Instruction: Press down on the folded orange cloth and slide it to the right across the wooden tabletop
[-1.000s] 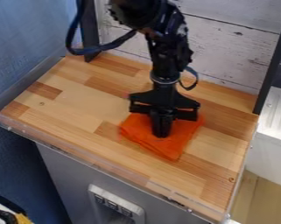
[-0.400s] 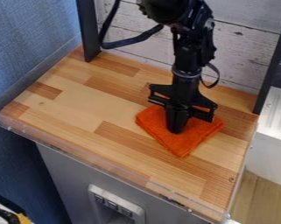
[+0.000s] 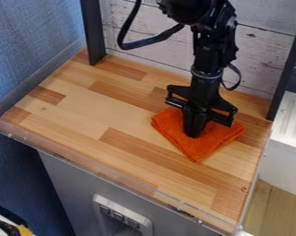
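The black gripper (image 3: 194,133) points down at the right half of the wooden surface, its two fingers together. Their tips are down at the orange cloth (image 3: 202,148), pressing on top of it near its middle. The cloth lies mostly flat in a rough diamond shape, one corner toward the front edge. Part of its back side is hidden behind the gripper.
Under the arm is a wooden tabletop (image 3: 82,108) with a clear low rim (image 3: 107,173) along its front. Dark posts stand at the back left (image 3: 93,32) and right (image 3: 287,69), beside a whitewashed plank wall (image 3: 261,50).
The gripper has moved to the right and slightly back, and the orange cloth has slid along the surface with it.
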Controlling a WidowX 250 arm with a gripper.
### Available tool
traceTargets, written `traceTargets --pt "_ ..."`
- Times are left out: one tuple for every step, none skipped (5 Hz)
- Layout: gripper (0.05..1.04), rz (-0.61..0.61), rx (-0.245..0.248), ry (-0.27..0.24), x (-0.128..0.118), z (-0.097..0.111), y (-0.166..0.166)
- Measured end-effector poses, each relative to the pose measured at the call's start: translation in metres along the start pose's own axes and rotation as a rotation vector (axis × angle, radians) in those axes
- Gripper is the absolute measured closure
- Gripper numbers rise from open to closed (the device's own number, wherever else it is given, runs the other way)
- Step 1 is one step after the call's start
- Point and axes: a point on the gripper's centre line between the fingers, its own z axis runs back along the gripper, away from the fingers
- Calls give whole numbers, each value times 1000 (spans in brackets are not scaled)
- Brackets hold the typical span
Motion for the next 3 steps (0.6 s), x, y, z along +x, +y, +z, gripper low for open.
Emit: traceTargets --pt "1000 -11 -11 -6 5 1 -2" --pt "847 -22 -15 24 1 3 -3" --pt "595 -15 -22 41 2 14 14"
